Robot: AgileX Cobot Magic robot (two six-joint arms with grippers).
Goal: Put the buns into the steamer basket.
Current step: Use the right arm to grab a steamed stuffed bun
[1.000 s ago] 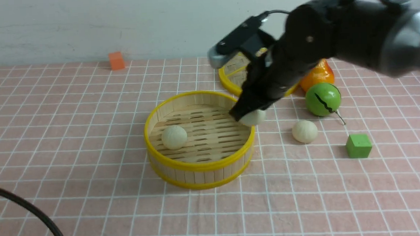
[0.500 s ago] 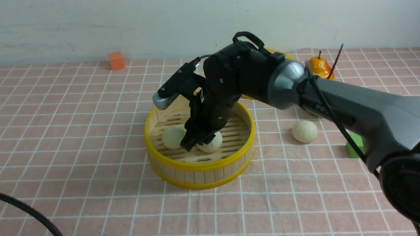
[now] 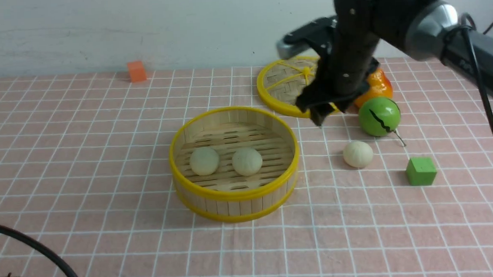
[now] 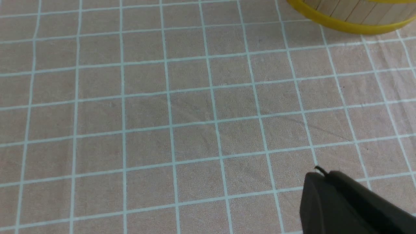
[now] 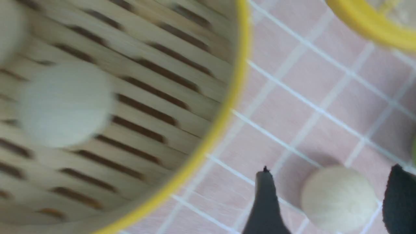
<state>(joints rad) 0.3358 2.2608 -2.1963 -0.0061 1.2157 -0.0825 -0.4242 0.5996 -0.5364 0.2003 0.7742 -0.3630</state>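
The steamer basket stands mid-cloth with two buns on its floor, one left and one right. The third bun lies on the cloth to the basket's right. My right gripper is open and empty, raised between the basket and the lid, up-left of that bun. In the right wrist view the third bun shows below and between its fingers, beside the basket rim and a basket bun. My left gripper looks shut and empty, high over bare cloth far to the front left of the basket.
A flat woven lid lies behind the basket. An orange fruit and a green ball with a black crack sit right of it. A green cube is at front right, an orange cube at the far back left.
My right gripper carried a bun into the basket, let it go beside the first one, then rose and moved right out of the basket. The third bun has not moved.
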